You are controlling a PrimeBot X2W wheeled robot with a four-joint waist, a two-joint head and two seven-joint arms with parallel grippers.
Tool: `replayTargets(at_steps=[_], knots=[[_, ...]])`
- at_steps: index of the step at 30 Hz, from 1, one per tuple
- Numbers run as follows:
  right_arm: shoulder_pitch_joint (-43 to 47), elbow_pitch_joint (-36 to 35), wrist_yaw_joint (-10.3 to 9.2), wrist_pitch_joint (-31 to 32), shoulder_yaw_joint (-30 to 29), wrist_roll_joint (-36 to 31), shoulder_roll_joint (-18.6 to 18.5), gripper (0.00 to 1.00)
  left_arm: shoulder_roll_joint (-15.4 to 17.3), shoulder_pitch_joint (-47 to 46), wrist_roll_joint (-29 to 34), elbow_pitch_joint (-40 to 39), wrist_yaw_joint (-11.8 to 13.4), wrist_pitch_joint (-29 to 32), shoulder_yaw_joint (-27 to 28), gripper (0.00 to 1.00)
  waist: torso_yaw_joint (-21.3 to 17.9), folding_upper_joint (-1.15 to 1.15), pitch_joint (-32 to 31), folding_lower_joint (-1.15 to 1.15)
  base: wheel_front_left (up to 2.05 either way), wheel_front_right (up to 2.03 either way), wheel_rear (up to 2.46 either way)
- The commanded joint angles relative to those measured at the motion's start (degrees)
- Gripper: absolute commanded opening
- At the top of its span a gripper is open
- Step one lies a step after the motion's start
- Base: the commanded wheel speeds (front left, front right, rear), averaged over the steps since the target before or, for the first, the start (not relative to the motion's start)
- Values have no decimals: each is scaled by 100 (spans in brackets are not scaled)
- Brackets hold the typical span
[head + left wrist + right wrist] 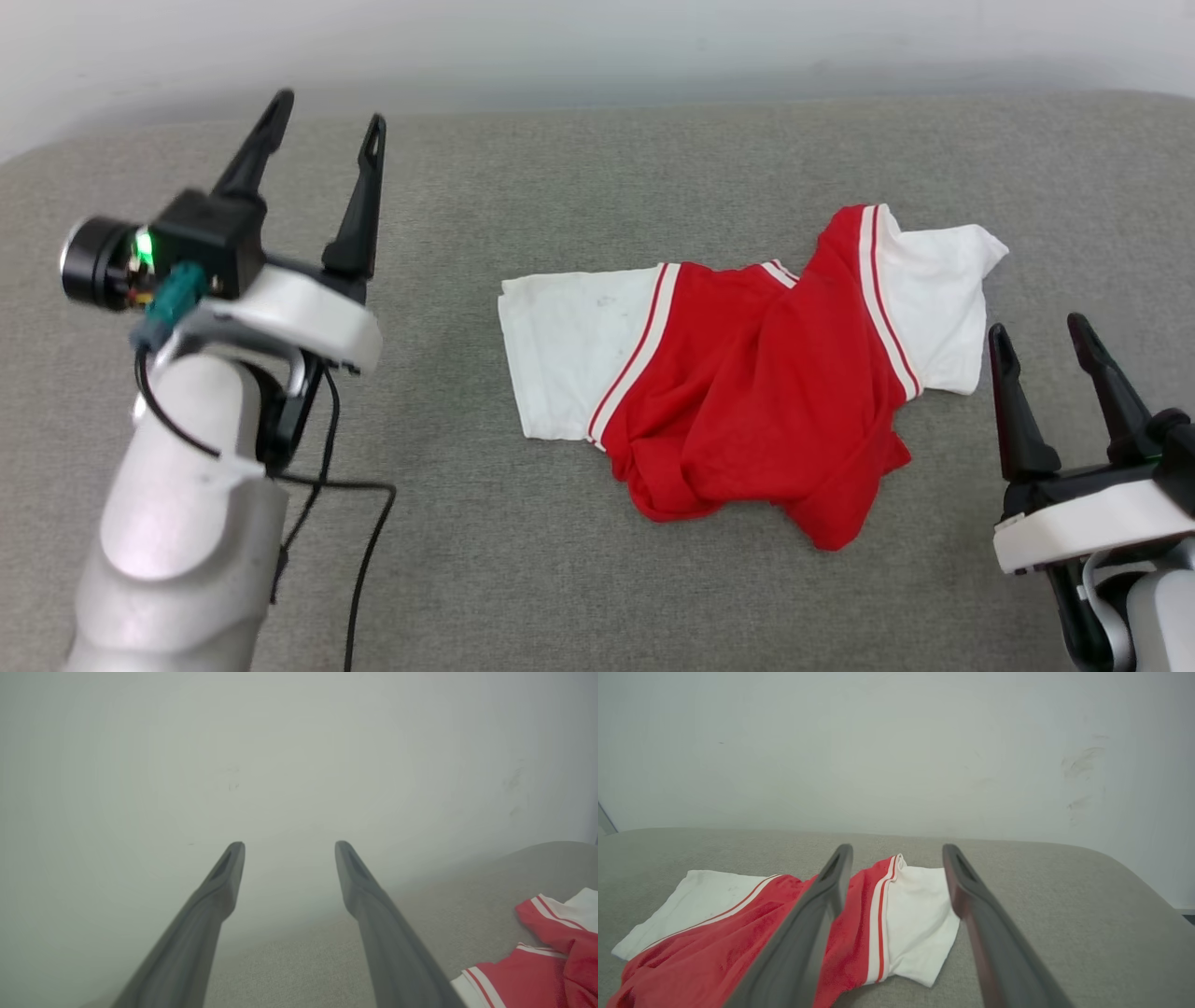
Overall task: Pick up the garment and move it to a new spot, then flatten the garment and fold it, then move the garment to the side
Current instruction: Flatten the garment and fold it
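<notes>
The garment (747, 383), a red shirt with white short sleeves and red-and-white striped trim, lies crumpled on the grey surface, right of centre. Its lettering is hidden. My left gripper (327, 117) is raised well to the left of the shirt, open and empty, its fingers pointing at the far wall. My right gripper (1041, 336) stands open and empty just off the shirt's right sleeve, touching no cloth. In the right wrist view the garment (738, 933) spreads beyond and left of the open gripper (896, 851). The left wrist view catches the garment (546, 956) at lower right, with the gripper (289, 847) open.
The grey fabric-covered surface (560, 187) runs to a pale wall (597, 47) at the back. A black cable (364, 551) hangs from my left arm over the surface near the front left.
</notes>
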Motion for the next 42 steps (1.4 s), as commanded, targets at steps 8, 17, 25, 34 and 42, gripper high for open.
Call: replayTargets(at_steps=[8,17,25,34,42], knots=[[347,-240,-6,-82,47,-117,290,100,612,-1122,-1274,392,-31,1483,-1160,100,-334,0,206,0,0,0,0],[119,-239,-6,-120,217,-164,228,100,1296,-2108,-2833,802,-33,3804,-2728,100,-583,0,487,0,0,0,0],[-83,-252,-6,-175,328,-216,232,100,1526,-2628,-3548,1412,-34,5006,-3766,100,-785,0,830,0,0,0,0],[-277,-186,-6,-236,354,-241,341,100,1615,-2868,-3781,1954,-35,5499,-4842,100,-926,0,1214,0,0,0,0],[-339,-97,-6,-282,318,-279,390,100,1791,-2817,-4210,1992,-35,5291,-5554,0,-869,0,1214,0,0,0,0]])
